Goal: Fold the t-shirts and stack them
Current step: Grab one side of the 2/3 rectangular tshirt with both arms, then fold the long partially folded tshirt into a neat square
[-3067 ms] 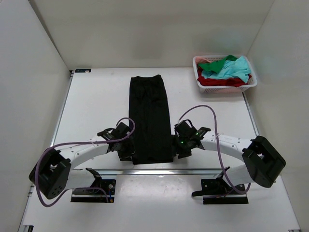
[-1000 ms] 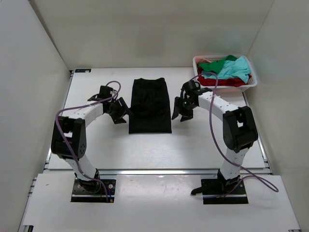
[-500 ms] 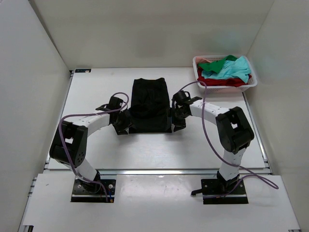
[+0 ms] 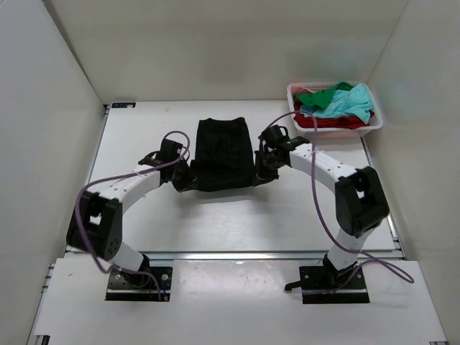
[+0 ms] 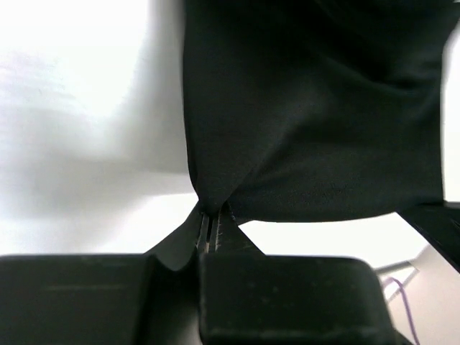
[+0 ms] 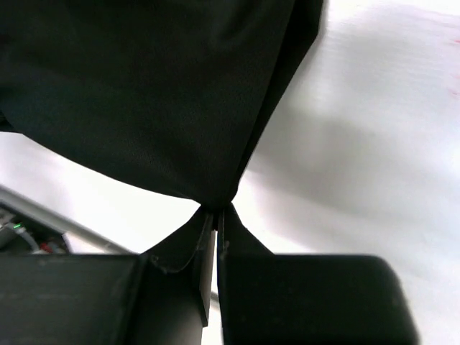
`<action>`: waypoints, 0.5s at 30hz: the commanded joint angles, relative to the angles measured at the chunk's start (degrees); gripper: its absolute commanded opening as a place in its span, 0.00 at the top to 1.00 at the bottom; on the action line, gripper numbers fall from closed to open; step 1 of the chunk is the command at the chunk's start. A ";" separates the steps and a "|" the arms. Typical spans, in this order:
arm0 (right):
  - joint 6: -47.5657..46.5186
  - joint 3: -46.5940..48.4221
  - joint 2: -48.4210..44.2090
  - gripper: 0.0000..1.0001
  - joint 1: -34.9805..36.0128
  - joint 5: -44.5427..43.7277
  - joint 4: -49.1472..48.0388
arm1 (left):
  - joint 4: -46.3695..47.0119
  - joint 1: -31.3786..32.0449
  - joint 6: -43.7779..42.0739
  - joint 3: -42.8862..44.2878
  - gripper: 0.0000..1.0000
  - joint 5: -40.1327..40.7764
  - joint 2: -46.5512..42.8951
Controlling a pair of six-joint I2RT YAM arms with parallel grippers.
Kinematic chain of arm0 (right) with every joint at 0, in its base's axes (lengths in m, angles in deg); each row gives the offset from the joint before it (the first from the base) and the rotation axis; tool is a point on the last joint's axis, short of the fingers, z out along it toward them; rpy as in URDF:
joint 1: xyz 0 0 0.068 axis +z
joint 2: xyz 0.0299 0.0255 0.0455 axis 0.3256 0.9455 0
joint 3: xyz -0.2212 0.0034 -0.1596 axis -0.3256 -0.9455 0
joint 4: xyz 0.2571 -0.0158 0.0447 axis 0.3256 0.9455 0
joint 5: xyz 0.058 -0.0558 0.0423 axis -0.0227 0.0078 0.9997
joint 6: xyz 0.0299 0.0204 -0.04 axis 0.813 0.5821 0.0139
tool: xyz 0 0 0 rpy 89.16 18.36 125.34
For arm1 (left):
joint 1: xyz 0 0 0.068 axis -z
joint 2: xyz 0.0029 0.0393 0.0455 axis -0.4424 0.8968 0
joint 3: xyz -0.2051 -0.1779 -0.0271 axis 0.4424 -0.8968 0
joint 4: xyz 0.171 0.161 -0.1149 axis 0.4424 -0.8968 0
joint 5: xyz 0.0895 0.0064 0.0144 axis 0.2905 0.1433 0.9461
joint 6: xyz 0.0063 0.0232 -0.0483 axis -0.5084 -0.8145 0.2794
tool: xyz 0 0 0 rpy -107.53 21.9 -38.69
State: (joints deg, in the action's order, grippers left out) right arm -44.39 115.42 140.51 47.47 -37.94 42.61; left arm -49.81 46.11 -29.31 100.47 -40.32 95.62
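Observation:
A black t-shirt (image 4: 223,152), folded into a short rectangle, lies at the middle of the white table. Its near edge is raised and sags between my two grippers. My left gripper (image 4: 188,180) is shut on the near left corner; in the left wrist view the black cloth (image 5: 309,108) is pinched at the fingertips of that gripper (image 5: 210,214). My right gripper (image 4: 259,174) is shut on the near right corner, and the right wrist view shows the cloth (image 6: 144,93) gathered into that gripper (image 6: 218,210). Green, teal and red t-shirts (image 4: 332,106) are heaped in the basket.
A pink-white lattice basket (image 4: 298,123) stands at the table's back right corner. White walls close in the left, back and right sides. A metal rail (image 4: 237,254) runs along the near table edge in front of the arm bases.
Both grippers have shut on the near corners of the black t-shirt and lifted its near edge off the table, away from me. A second ago they stood open beside the shirt.

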 commanded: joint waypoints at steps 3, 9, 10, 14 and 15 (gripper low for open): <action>0.20 -8.55 -11.19 1.00 0.88 1.26 1.77 | -5.45 0.88 -0.64 -4.58 1.00 -1.38 -12.19; 3.19 -19.99 -20.77 1.00 4.05 5.39 1.60 | -7.20 4.83 2.70 -16.20 1.00 -4.10 -21.60; 3.45 -20.53 -22.17 1.00 4.66 6.09 1.94 | -7.12 5.01 3.49 -17.42 1.00 -4.28 -23.45; 3.81 -21.33 -25.52 1.00 5.46 7.68 4.92 | -9.76 5.63 4.72 -17.18 1.00 -5.07 -27.50; 3.46 -20.28 -25.35 1.00 5.20 7.59 5.46 | -10.46 5.11 4.55 -16.04 1.00 -6.03 -27.59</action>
State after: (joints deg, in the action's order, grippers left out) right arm -41.25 93.19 118.19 53.07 -30.99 46.07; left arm -58.20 51.90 -25.66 82.02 -45.66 70.83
